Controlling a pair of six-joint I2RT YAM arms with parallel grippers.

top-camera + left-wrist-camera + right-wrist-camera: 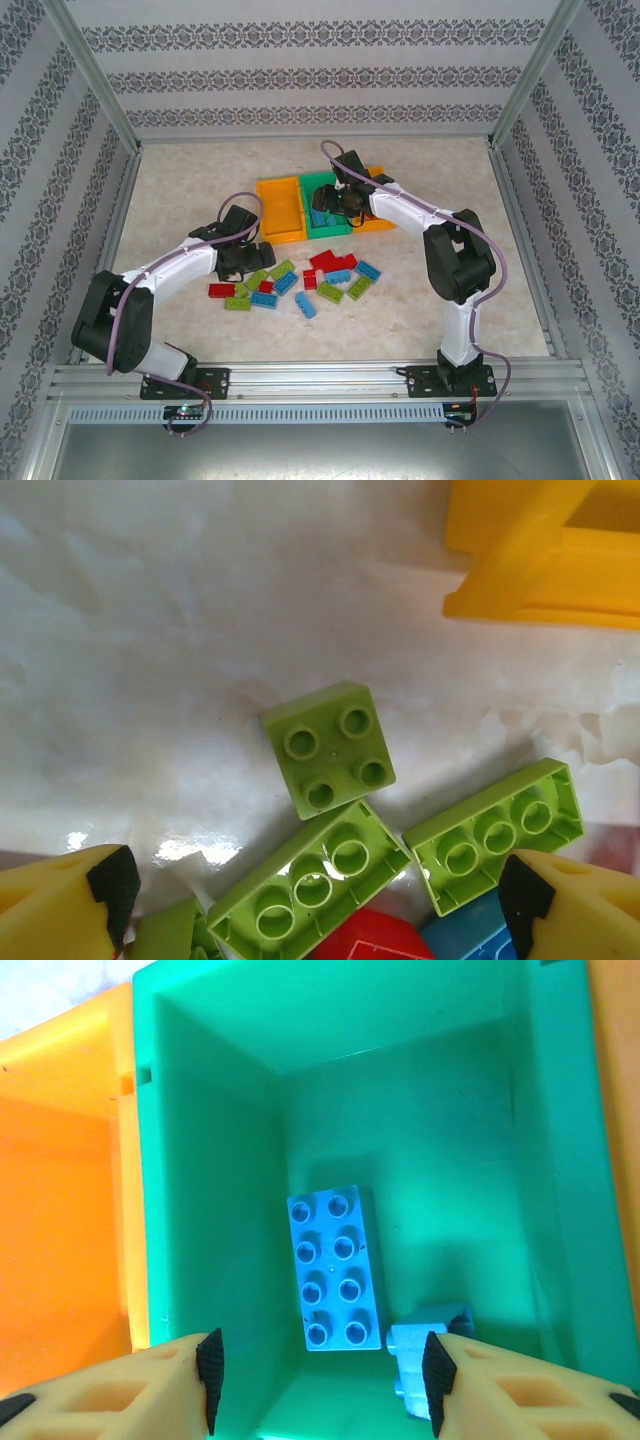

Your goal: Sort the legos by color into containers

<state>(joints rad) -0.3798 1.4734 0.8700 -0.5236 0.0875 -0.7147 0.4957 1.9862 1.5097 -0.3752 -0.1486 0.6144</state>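
Observation:
Red, blue and lime legos [300,283] lie scattered on the table in front of the containers, a yellow bin [278,208], a green bin [327,228] and an orange bin [378,205]. My left gripper [243,262] [315,890] hangs open over the left of the pile. An upside-down lime brick [310,885] lies between its fingers, a square lime brick [328,748] just beyond. My right gripper [330,203] [320,1375] stands open over the green bin [420,1120]. A blue brick [335,1270] lies flat on the bin floor, and a paler blue brick [415,1355] is tipped beside the right finger.
Another upside-down lime brick [495,832], a red brick [375,935] and a blue one [470,930] crowd the left gripper's right side. The yellow bin's corner [550,550] is just beyond. Metal frame rails [300,378] and patterned walls enclose the table.

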